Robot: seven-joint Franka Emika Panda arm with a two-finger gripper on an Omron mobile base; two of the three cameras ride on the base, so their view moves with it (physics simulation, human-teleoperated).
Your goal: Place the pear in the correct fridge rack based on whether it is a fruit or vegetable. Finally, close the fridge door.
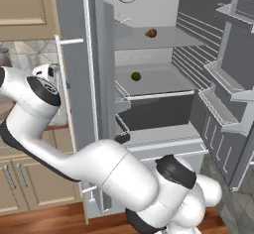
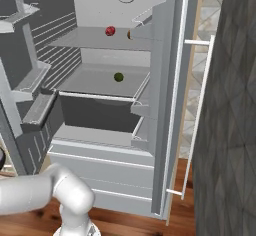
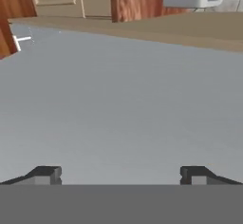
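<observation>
Empty, wide-open end effector (image 3: 121, 174)

light: even, flat, bright | shadows: soft, faint | glare: none | blur: slight softness, coarse rendered edges

- Green ball (image 1: 136, 76) on the lower shelf (image 1: 163, 83), near its middle.
- Red fruit (image 2: 110, 30) higher up, toward the back.
- Wooden cabinets (image 1: 27, 7) left of the fridge.
- Wood floor (image 2: 130, 225) below.
</observation>
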